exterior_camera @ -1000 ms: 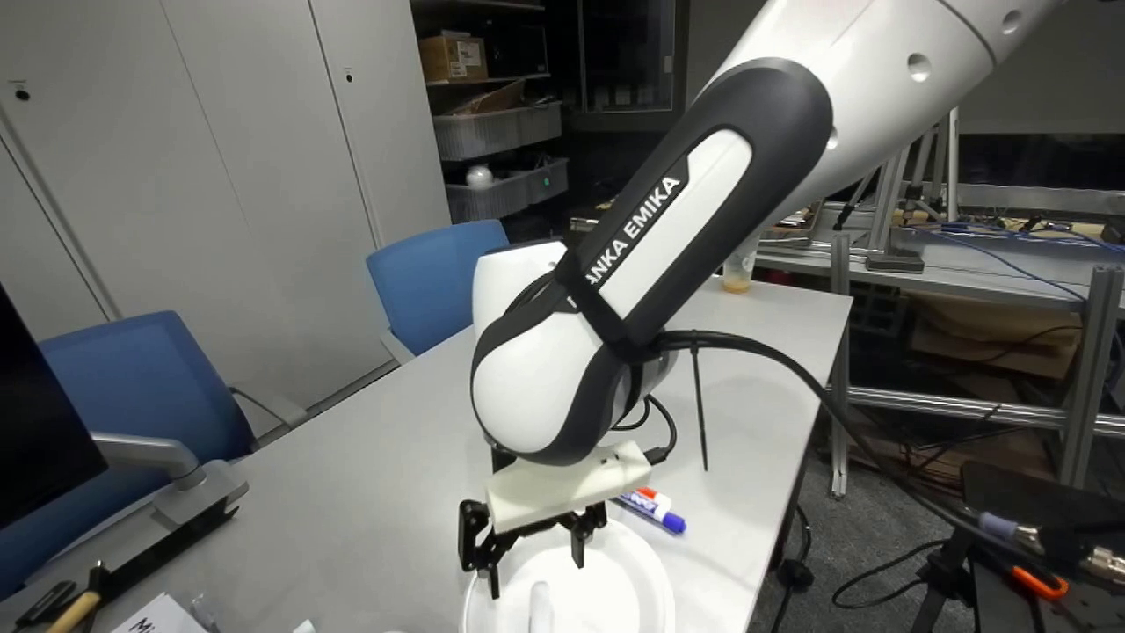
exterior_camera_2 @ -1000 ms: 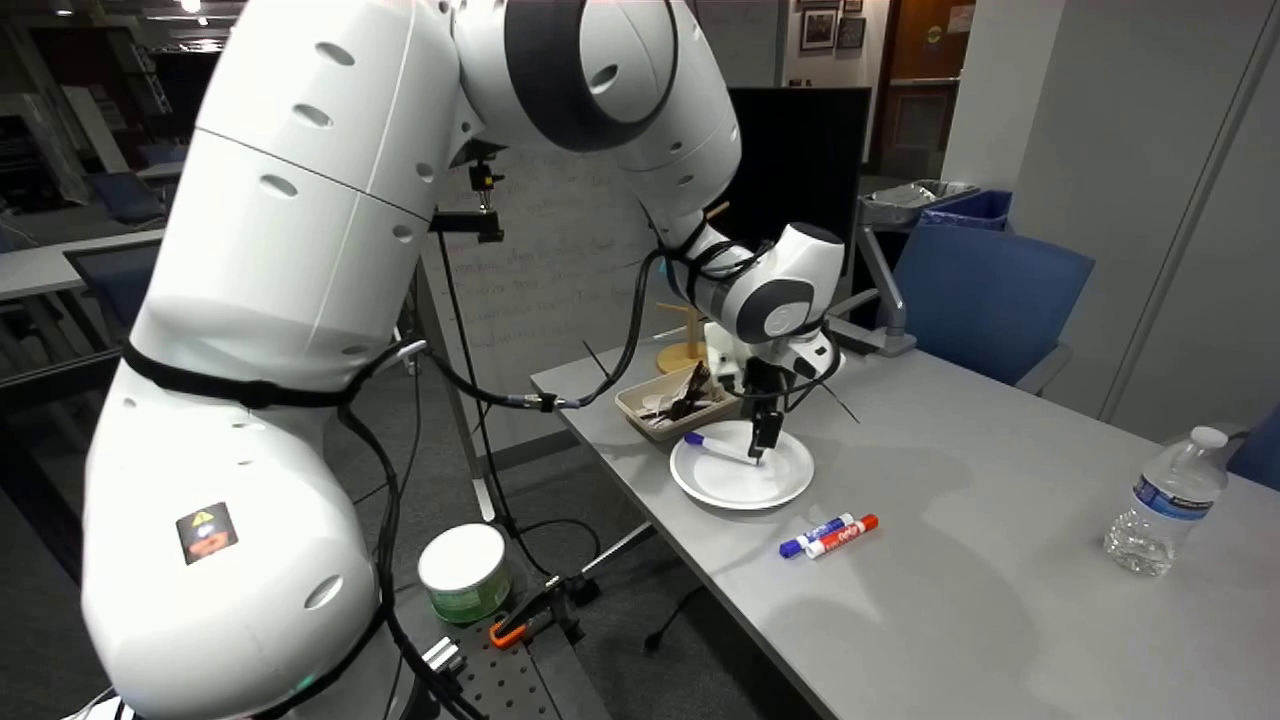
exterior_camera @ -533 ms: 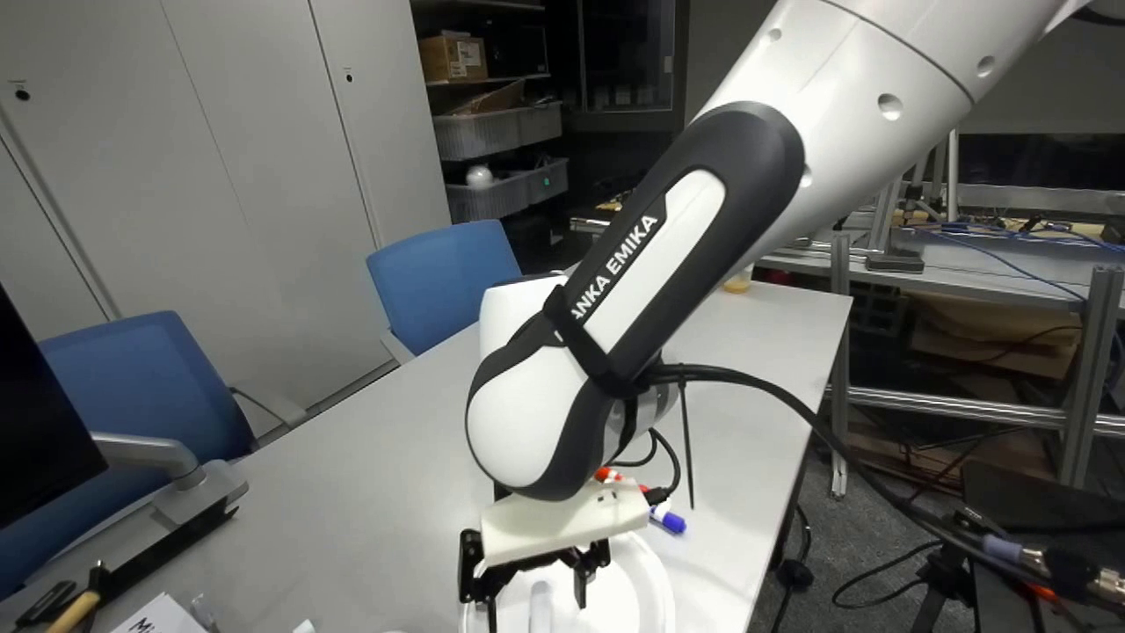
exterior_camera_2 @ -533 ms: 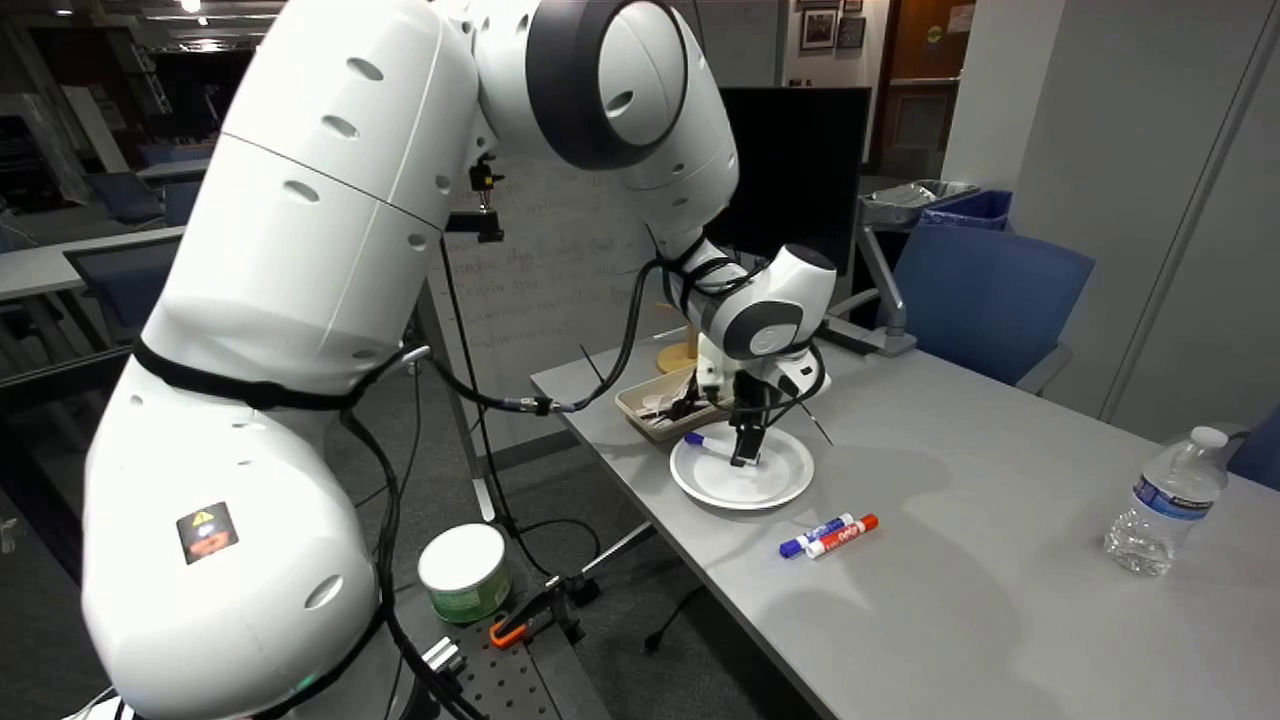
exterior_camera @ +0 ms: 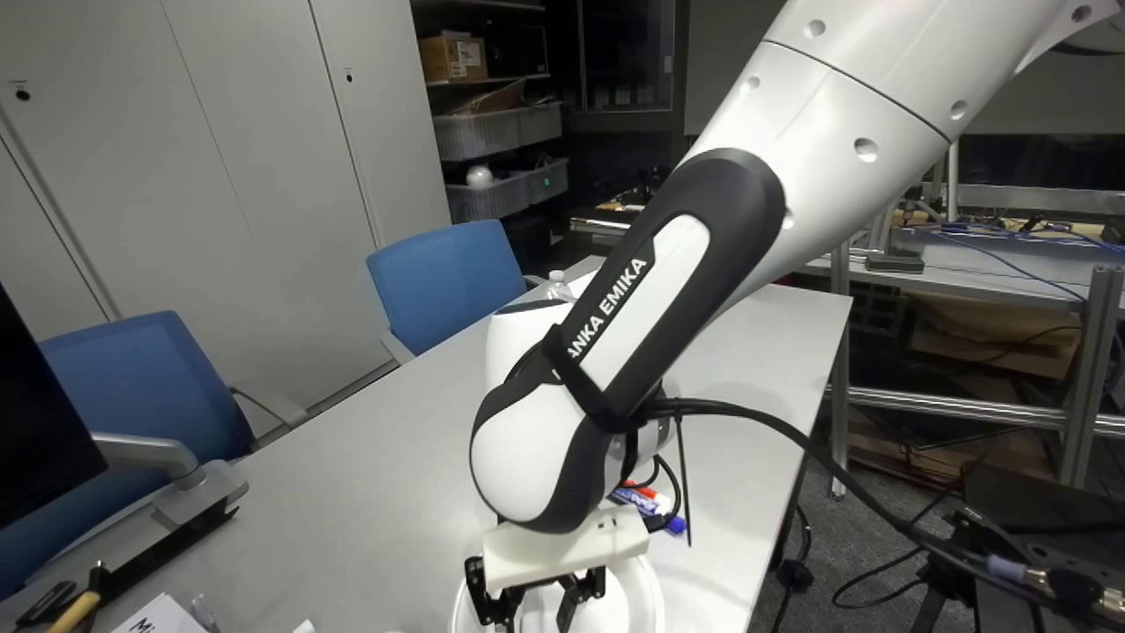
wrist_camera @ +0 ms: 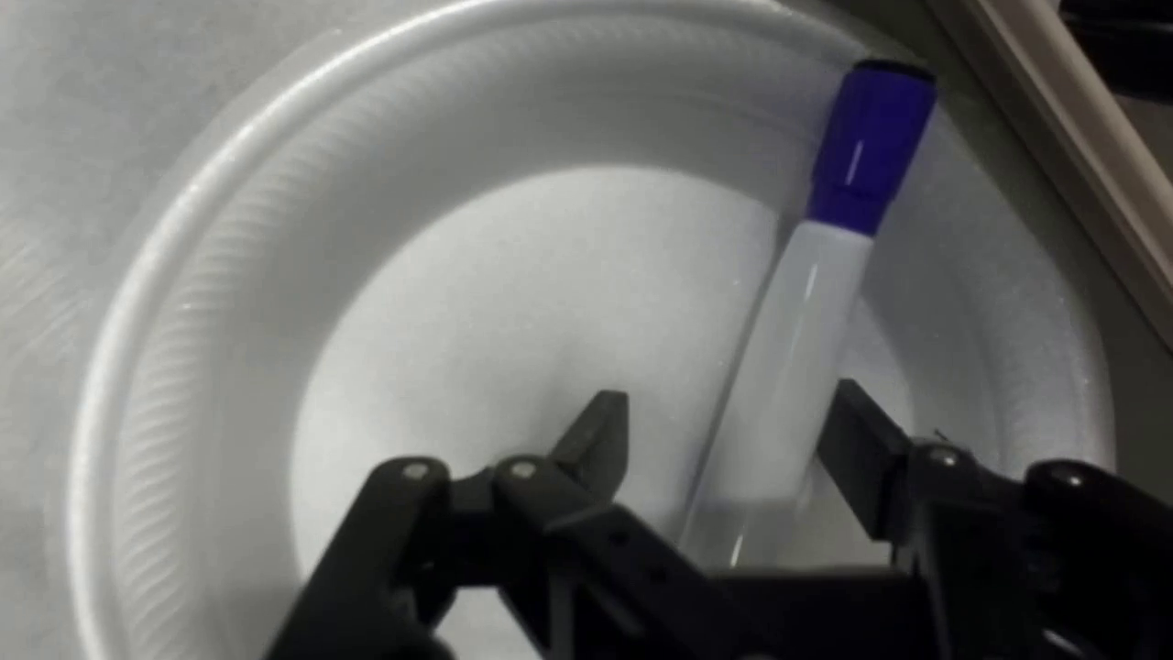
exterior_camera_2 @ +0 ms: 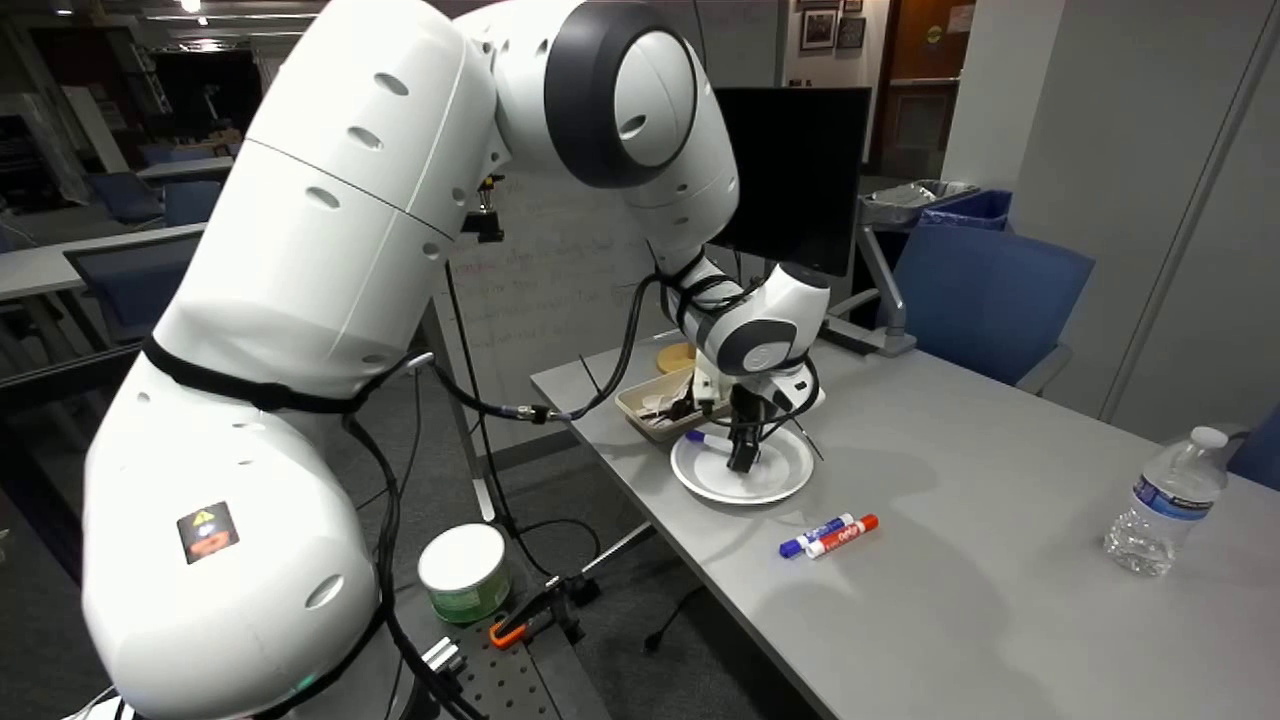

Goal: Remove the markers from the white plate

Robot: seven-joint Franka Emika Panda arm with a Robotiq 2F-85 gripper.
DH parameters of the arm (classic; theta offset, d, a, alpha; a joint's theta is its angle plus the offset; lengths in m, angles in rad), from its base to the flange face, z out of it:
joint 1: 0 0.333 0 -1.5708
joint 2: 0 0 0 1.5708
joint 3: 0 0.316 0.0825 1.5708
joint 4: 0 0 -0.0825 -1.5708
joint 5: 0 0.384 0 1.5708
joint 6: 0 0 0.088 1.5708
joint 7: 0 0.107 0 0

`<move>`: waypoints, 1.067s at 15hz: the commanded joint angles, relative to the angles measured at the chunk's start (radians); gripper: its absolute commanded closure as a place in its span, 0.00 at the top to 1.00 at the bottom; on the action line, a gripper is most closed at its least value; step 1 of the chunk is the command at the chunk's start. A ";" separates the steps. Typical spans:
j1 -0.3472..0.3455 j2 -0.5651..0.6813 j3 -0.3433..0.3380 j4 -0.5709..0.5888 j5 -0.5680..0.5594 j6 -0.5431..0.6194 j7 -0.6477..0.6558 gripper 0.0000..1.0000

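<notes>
The claw [wrist_camera: 731,440] stood low over the white plate [wrist_camera: 486,302], its dark fingers [wrist_camera: 600,445] parted on either side of a marker [wrist_camera: 795,339]: in the wrist view a strip of plate showed between the barrel and one finger, while the other stood right at the barrel's edge, and contact there could not be told. The marker lay aslant in the plate, its white barrel smooth and glossy with a thin bright streak, its violet-blue cap reaching away from the claw over the plate's sloping side and ending in a darker tip; the opposite end was hidden by the claw. The plate was round and plain, with a fluted slope and a rounded lip. Past its edge, near the claw, was a beige tray [wrist_camera: 1090,174] holding white and dark items. On roughly the opposite side of the claw, off the plate, a blue marker [exterior_camera_2: 815,537] and an orange-red marker [exterior_camera_2: 843,536] lay side by side on the grey worktop [exterior_camera_2: 980,600], lettering on their barrels and caps pointing opposite ways. Well apart from the claw stood a clear bottle [exterior_camera_2: 1165,500] with a white cap and a blue label.
</notes>
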 commanded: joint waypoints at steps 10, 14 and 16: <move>0.002 -0.046 0.002 -0.006 0.018 -0.014 0.022 0.06; 0.009 -0.151 -0.017 -0.072 -0.019 -0.067 0.016 0.06; 0.014 -0.199 -0.041 -0.108 -0.055 -0.090 0.023 0.06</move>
